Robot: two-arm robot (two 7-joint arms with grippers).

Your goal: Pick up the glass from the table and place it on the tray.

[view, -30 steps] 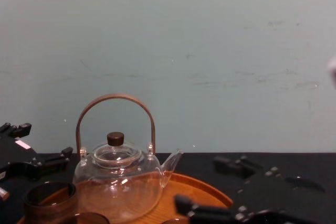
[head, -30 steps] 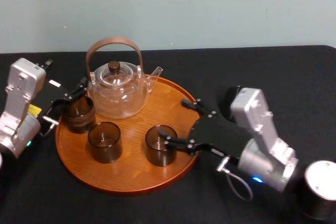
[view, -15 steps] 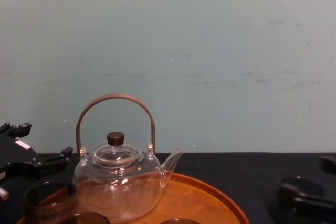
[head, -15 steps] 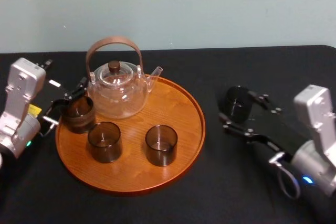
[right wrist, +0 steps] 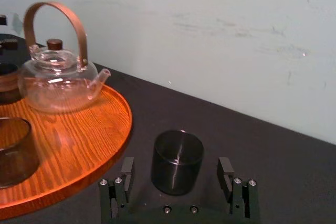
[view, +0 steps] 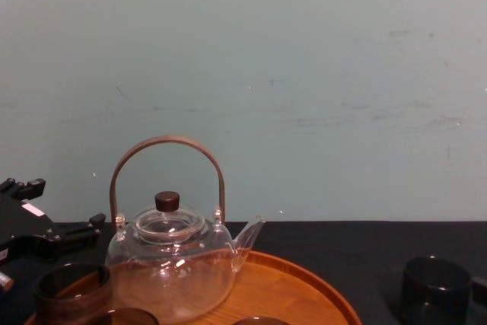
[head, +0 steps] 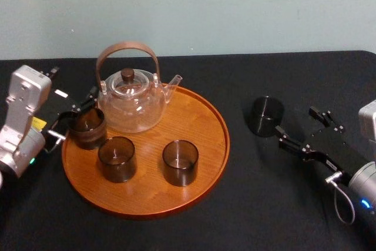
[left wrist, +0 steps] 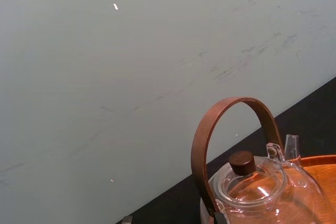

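Nearest, low at the right of the head view: right end effector (head: 294,119), spread open, gripping nothing, its arm cut off by the right edge. Just ahead of its jaws, in line with the gap: dark glass (head: 268,116), upright on the black worktop (head: 247,204), off the tray, no contact visible. One jaw tip just beside the glass wall, the other well clear. In the right wrist view, glass framed between the two jaws but standing slightly beyond their tips.

Compared with 0.5 s ago: end effector drawn back from the glass toward the right; at that time, jaws reaching alongside it. Compared with 1.0 s ago: withdrawn from over the tray altogether. Glass in the same spot throughout. In the chest view, dark jaws gone from in front of the glass.

Farther left: round wooden tray (head: 225,145), near the dark glass but not touching, carrying three brown glasses (head: 117,158) (head: 180,161) (head: 88,126) and, at its far side, a clear teapot (head: 132,103) with a brown hoop handle. At the tray's left edge, by the rearmost brown glass: left end effector (head: 77,114), unmoved; jaws open.

Cut off: base of the dark glass at the chest view's lower edge; tray front and brown glasses clipped there too; teapot body clipped in the left wrist view.
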